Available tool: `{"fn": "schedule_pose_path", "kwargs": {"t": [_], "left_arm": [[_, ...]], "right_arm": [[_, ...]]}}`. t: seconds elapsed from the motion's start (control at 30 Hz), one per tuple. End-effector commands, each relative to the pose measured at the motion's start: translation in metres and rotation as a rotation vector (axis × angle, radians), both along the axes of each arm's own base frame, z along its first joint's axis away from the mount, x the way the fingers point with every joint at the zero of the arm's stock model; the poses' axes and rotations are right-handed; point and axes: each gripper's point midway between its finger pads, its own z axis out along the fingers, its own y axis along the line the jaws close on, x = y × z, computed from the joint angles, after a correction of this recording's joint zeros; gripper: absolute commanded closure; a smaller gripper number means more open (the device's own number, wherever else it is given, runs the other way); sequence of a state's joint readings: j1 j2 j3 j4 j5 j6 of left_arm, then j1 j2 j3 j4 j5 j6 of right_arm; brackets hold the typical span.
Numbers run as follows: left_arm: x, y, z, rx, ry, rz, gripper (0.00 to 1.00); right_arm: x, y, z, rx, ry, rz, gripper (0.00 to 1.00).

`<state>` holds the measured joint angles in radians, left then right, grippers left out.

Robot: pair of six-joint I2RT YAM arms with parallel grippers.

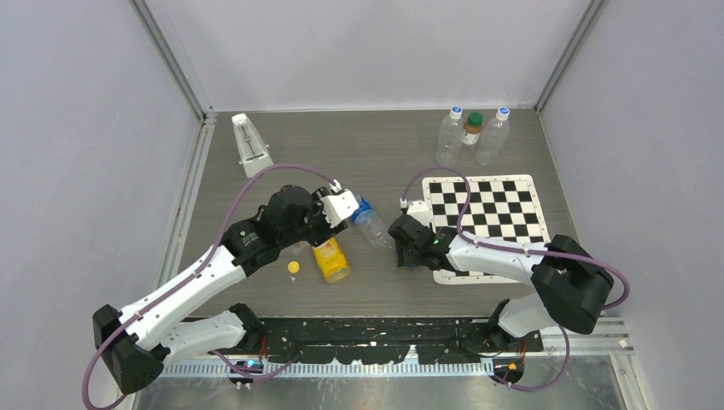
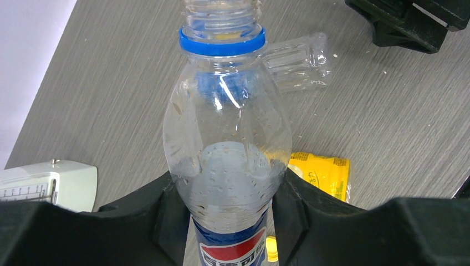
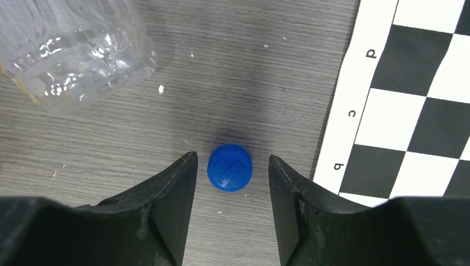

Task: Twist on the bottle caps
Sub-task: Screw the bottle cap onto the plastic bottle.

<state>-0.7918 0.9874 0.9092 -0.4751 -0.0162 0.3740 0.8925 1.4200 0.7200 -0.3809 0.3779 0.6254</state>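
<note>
**Q:** Left side?

**A:** My left tool is closed partway on the belly of the Pepsi bottle, with a finger pressed to each flank. The neck is bare: blue ring on, threads open, no cap. I judge it is held this way so the mouth points toward my other arm.

**Q:** Right side?

**A:** My right tool hangs with jaws apart over the blue cap. The cap lies closed face up on the bench, just beside the checkerboard. It sits between the fingers with a gap on each side, so nothing is gripped. From this straddle, closing should pinch it across the rim.

**Q:** Other caps?

**A:** The yellow cap is loose on the bench, just beside the lying yellow bottle. No other loose cap shows.

**Q:** What does each view add?

**A:** The top view shows both arms and the yellow cap, but my right wrist hides the blue cap there. Only the right wrist view shows that cap and the gaps. Only the left wrist view shows the bare threads, with a second clear bottle lying beyond.
</note>
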Motion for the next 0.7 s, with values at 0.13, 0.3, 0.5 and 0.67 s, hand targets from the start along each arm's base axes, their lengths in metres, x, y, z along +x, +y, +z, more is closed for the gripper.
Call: {"fn": "schedule_pose_path", "kwargs": {"t": [0.13,0.3,0.5,0.67], "left_arm": [[0.01,-0.006,0.023,-0.054,-0.052,0.017,0.97],[0.009,-0.007,0.021,-0.049,-0.046,0.013,0.97],[0.007,-0.009,0.02,-0.046,-0.035,-0.002,0.97],[0.007,-0.009,0.019,-0.046,-0.032,-0.006,0.97]], "right_arm": [[0.008,0.001,0.003,0.015,-0.067,-0.078,0.49],[0.004,0.002,-0.002,0.008,-0.034,-0.075,0.49],[-0.001,0.0,-0.007,-0.008,-0.005,-0.077,0.5],[-0.003,0.0,-0.01,-0.005,0.007,-0.078,0.52]]}}
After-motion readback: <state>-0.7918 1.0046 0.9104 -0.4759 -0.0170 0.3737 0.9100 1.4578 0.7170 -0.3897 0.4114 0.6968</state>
